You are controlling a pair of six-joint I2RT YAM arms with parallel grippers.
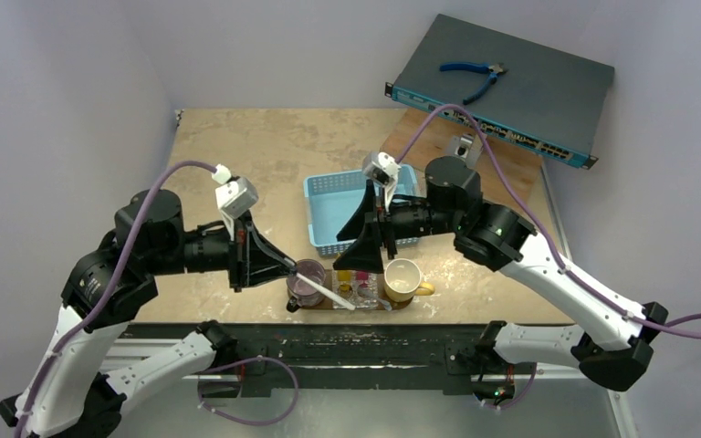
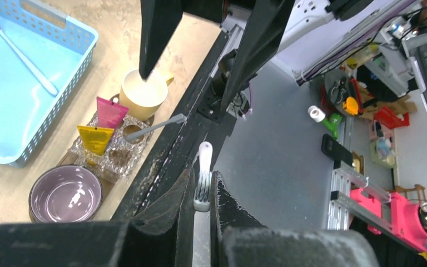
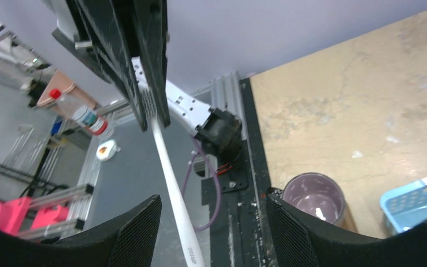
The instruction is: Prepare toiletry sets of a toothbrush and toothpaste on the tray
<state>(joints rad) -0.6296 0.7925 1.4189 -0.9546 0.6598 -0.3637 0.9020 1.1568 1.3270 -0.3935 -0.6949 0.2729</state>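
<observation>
A white toothbrush (image 2: pixel 205 153) is clamped by its bristle head between the closed fingers of the left gripper (image 2: pixel 202 189). In the top view its free end is seen over the near rim of the tray (image 1: pixel 319 307). The right gripper (image 1: pixel 365 260) is held well above the tray with its fingers (image 3: pixel 128 233) spread apart and nothing between them.

On the tray a clear holder (image 2: pixel 108 153) is flanked by a purple cup (image 2: pixel 65 193) and a cream cup (image 2: pixel 143 94). A pink tube (image 2: pixel 111 111), a yellow tube (image 2: pixel 94 138) and a grey toothbrush (image 2: pixel 153 127) are stood in the holder (tubes tail upward, the brush leaning). Just behind, a blue mesh basket (image 1: pixel 351 205) is seen with one pale toothbrush (image 2: pixel 25 58) lying inside.

Everything is carried on a beige, stone-patterned table (image 1: pixel 265 155) closed in by pale walls (image 1: pixel 64 91). At the far right corner a network switch (image 1: pixel 511 82) is propped, with blue pliers (image 1: pixel 475 75) on top.

Both arms are bent at the elbow and turned inward, the left forearm angled up to the right, the right wrist tipped downward.
</observation>
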